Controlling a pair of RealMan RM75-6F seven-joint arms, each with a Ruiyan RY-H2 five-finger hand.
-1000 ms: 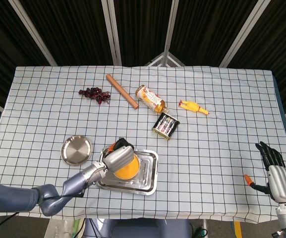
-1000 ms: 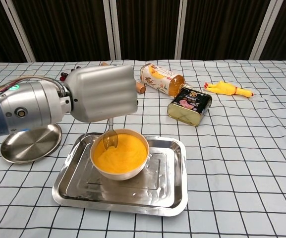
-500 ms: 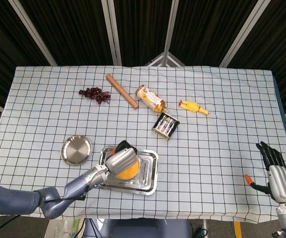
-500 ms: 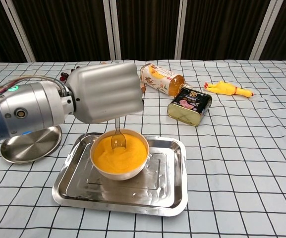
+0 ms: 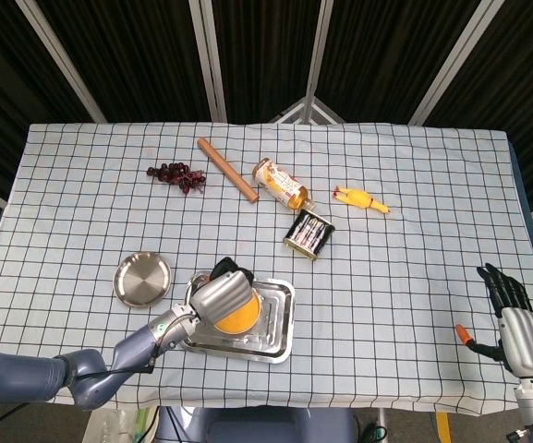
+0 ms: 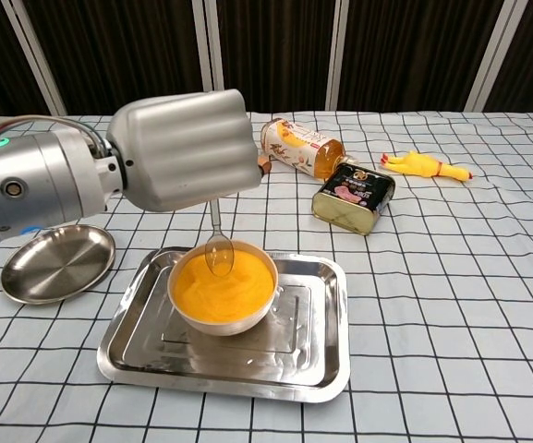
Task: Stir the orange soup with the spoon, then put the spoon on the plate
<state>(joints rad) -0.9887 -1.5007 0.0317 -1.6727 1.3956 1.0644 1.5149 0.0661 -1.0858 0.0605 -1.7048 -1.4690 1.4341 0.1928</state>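
Observation:
A white bowl of orange soup stands in a steel tray; from the head view the soup shows under my hand. My left hand hovers over the bowl and grips a metal spoon that hangs straight down, its bowl just at the soup's surface near the back rim. The round steel plate lies left of the tray. My right hand hovers far off at the table's right front edge, fingers spread, holding nothing.
Behind the tray lie a bottle on its side, a flat tin and a yellow rubber chicken. Farther back are a wooden rod and a bunch of dark grapes. The orange tip at my right hand is its thumb.
My left hand has risen, lifting the spoon so its bowl is now at the soup's surface instead of dipped in; it also drifted slightly right over the last second. The right hand stayed still.

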